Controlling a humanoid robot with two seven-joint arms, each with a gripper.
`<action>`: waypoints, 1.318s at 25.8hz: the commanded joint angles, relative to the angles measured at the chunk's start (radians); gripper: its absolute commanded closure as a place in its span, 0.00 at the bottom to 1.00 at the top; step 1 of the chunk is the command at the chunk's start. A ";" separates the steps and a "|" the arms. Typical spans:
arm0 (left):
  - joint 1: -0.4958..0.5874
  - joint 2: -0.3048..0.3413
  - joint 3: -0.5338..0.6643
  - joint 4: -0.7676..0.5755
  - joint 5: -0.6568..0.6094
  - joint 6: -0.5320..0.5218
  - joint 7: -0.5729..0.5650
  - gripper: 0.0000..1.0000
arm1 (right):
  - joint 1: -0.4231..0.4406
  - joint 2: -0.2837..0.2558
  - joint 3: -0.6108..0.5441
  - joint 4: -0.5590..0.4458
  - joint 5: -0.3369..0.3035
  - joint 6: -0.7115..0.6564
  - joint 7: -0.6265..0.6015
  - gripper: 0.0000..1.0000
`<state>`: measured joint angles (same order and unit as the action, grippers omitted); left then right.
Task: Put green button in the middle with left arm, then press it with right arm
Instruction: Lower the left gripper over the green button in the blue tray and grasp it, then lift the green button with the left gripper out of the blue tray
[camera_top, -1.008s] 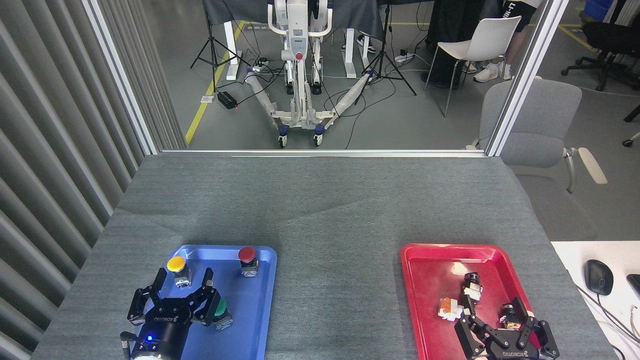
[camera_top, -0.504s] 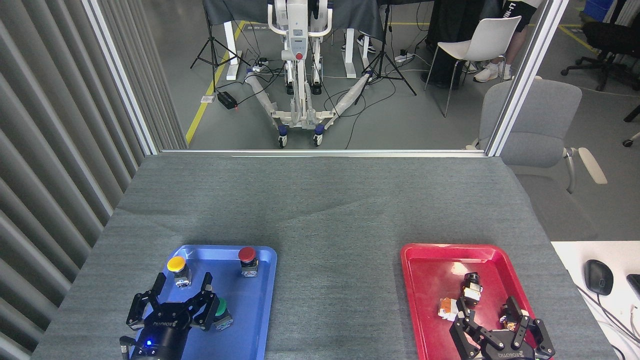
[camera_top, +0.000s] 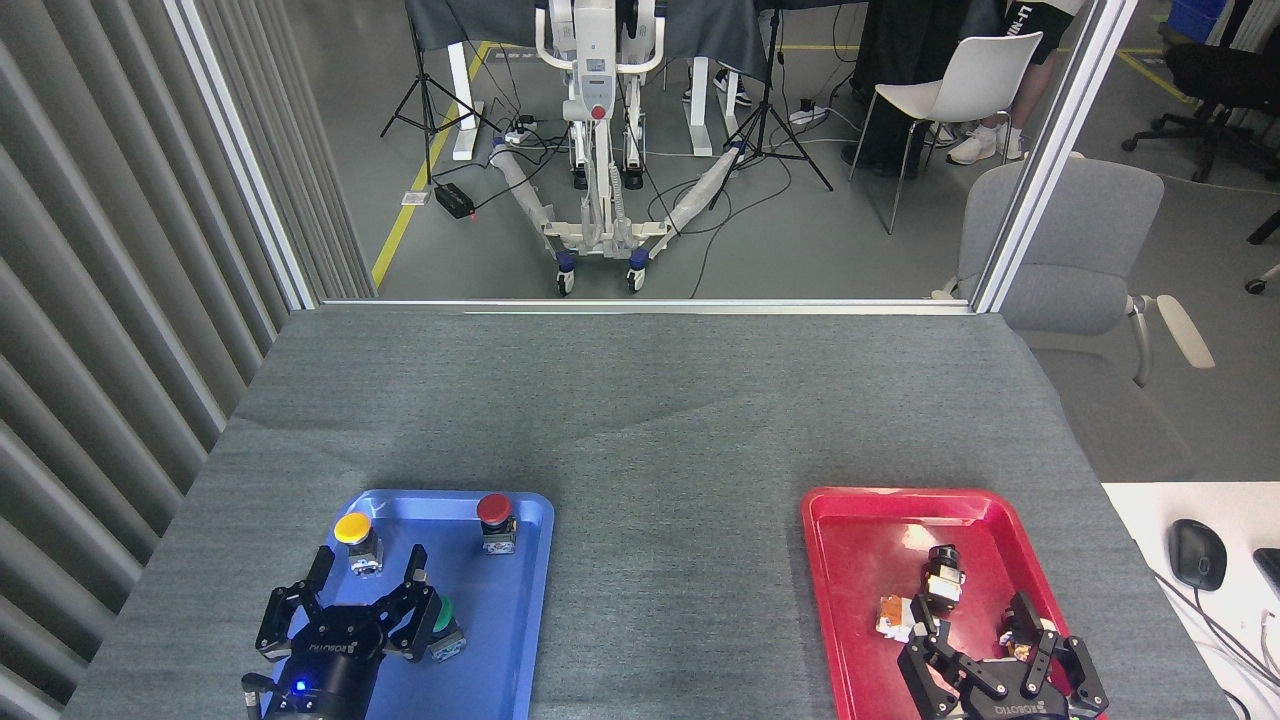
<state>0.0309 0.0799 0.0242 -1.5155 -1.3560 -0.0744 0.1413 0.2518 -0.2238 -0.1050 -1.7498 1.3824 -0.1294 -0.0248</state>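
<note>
A: Starting at the left, where is the left end effector (camera_top: 368, 578)?

B: Over the near end of the blue tray (camera_top: 520, 560), fingers spread and holding nothing. Compared with a second ago it sits slightly lower in view; since half a second ago it has barely shifted.

A: And the green button (camera_top: 441, 618)?

B: In the blue tray, just beside that end effector's right-hand fingers and partly hidden by them. I cannot tell whether they touch. It has not moved. The yellow button (camera_top: 354, 533) and red button (camera_top: 494, 515) stand at the tray's far end, unchanged.

A: The middle (camera_top: 675, 560)?

B: Bare grey cloth of the table between the trays.

A: Further right?

B: The right end effector (camera_top: 990, 640) hangs over the near part of the red tray (camera_top: 860, 530), fingers splayed and empty, among small parts (camera_top: 895, 617). It has barely moved since a second ago.
</note>
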 joint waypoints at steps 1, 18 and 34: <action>-0.002 -0.002 0.000 0.002 0.000 0.002 -0.002 0.01 | -0.002 0.001 -0.001 -0.002 -0.002 0.004 0.005 0.01; 0.020 -0.061 -0.056 -0.023 -0.015 0.048 0.018 0.05 | -0.008 0.006 0.004 -0.004 -0.002 0.008 0.005 0.01; 0.089 -0.166 -0.213 0.072 -0.221 0.401 0.092 0.04 | -0.008 0.015 0.011 -0.002 0.000 0.008 0.002 0.01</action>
<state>0.1187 -0.0631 -0.1856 -1.4812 -1.5781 0.3149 0.2312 0.2446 -0.2090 -0.0935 -1.7522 1.3820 -0.1207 -0.0217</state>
